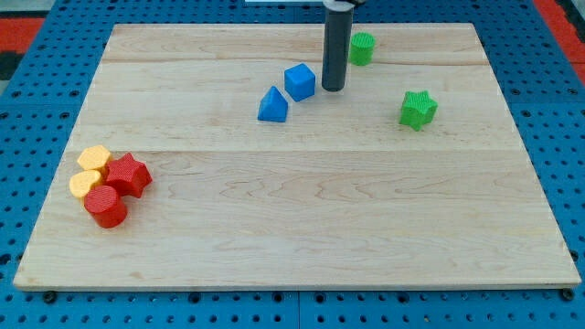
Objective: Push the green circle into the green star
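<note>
On the view's left sits a cluster: two yellow blocks (pixel 90 172), a red star (pixel 129 173), a red cylinder (pixel 107 206). Centre: one blue triangle (pixel 272 105), one blue cube (pixel 299 81). My tip (pixel 333 89) is down just right of the cube, with the green circle (pixel 363 48) near it, up and right, not touching. No claw here, only a rod. The one green star (pixel 418 109) lies farther right, lower. I'd say swing behind the circle's upper-left and push down-right, centred.
</note>
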Tool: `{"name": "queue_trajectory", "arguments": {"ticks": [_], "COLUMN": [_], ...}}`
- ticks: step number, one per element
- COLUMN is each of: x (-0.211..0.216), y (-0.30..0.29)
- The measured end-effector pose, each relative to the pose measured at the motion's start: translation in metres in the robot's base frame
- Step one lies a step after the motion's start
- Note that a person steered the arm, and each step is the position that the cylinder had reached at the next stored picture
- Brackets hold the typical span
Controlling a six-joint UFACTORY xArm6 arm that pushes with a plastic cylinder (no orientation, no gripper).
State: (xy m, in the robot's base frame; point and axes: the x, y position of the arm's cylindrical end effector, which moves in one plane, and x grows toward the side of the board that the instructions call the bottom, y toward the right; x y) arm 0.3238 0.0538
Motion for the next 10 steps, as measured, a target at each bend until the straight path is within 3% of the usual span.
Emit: {"name": "queue_trajectory", "arguments": {"ticks": [1, 2, 4, 5, 7, 8, 9, 10], "x": [-0.003, -0.036, -0.085, -0.103, -0.052, -0.035, -0.009, -0.024], "y": [-0.062, -0.076, -0.034, 0.023, 0.037, 0.086, 0.096, 0.098]}}
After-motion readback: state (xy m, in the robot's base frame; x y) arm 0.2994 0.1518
